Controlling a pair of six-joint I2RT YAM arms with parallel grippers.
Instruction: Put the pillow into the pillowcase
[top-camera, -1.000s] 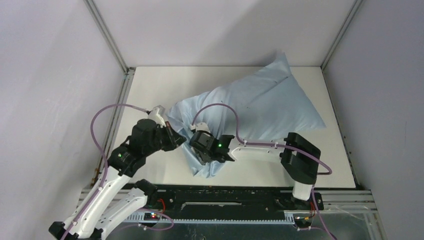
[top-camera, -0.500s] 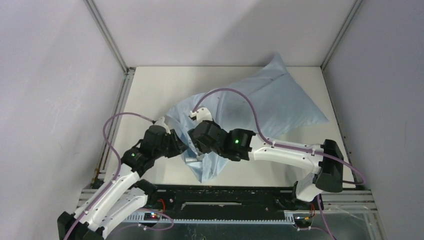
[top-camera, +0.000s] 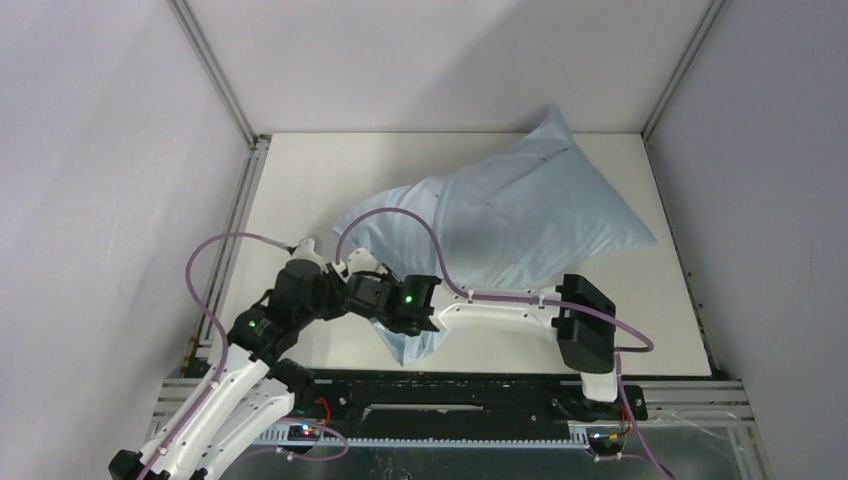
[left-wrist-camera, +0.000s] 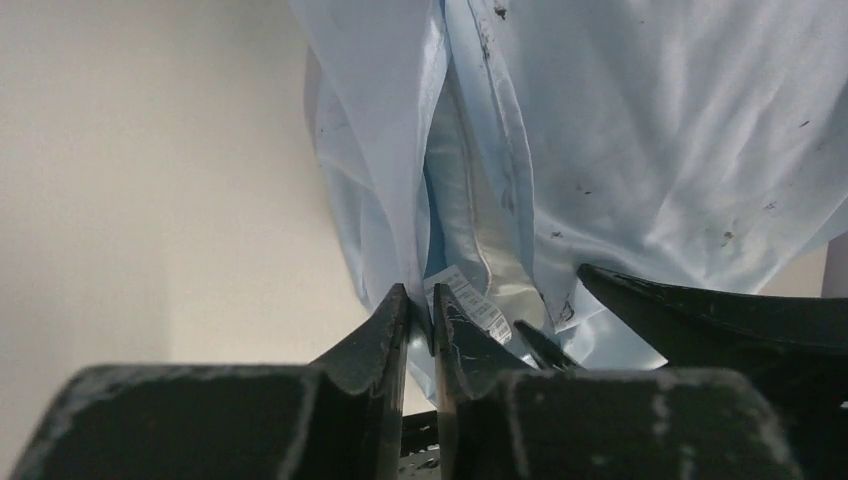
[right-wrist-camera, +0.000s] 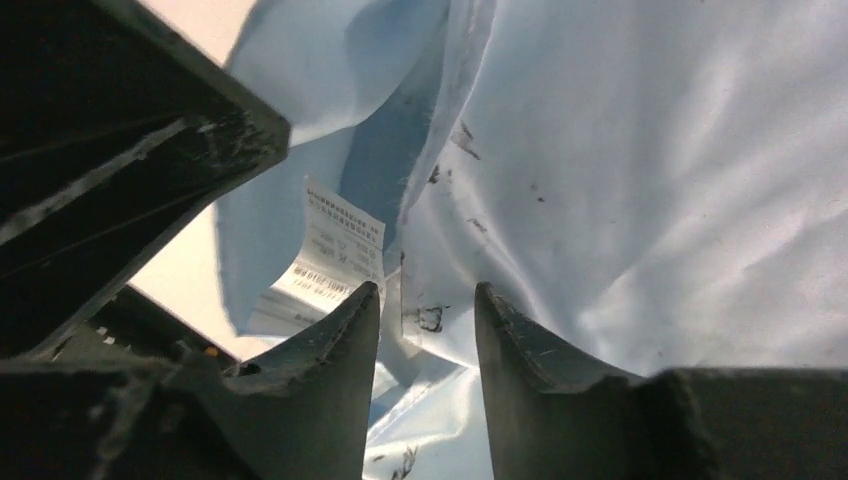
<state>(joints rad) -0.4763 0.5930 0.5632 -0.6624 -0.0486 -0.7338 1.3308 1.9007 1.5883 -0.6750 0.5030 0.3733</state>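
The left fingers (left-wrist-camera: 406, 310) are closed almost fully and pinch a thin fold of the pillowcase (top-camera: 520, 210) between their tips. The right fingers (right-wrist-camera: 427, 315) stand partly apart. A speckled hem of the light blue cloth hangs in the gap between them, and neither finger presses on it. The two pairs sit close together at the near-left open end of the pillowcase, the right pair just to the right of the left pair. A white printed care label (right-wrist-camera: 335, 250) lies just beyond the left-hand tip of the right pair and just beyond the right-hand tip of the left pair. From both pairs the pillowcase runs away toward the far right of the pale worktop (top-camera: 300, 180), swollen and rounded, with one corner standing up at the far edge. The pillow cannot be made out as a white surface in any view; the blue cloth covers whatever fills it. Dark specks mark the cloth close to both pairs of fingers.
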